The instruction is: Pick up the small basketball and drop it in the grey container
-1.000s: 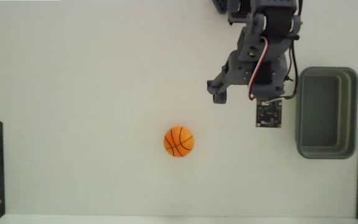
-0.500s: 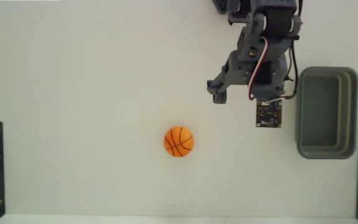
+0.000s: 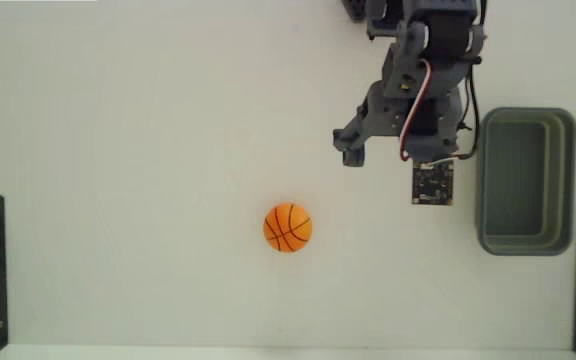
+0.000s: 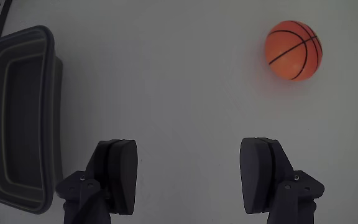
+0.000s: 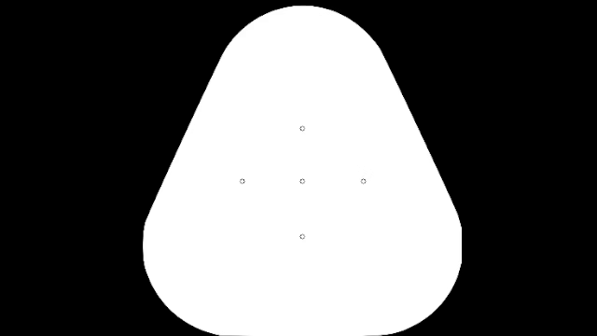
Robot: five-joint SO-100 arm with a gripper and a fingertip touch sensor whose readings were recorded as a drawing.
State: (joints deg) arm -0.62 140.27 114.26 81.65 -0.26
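the small basketball [image 3: 288,227] sits on the white table [image 3: 118,150], near its middle, well apart from the grey container [image 3: 524,181] at the right edge, which holds nothing. the gripper [image 4: 188,165] hangs wide, gripping nothing, between them.

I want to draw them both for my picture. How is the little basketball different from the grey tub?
The small basketball is round and orange with thin black lines; the grey container is a grey-green rectangle with rounded corners. The basketball is much smaller than the container. The basketball is a closed ball, while the container is open on top and looks empty. Both rest on the white table, untouched by the hand.
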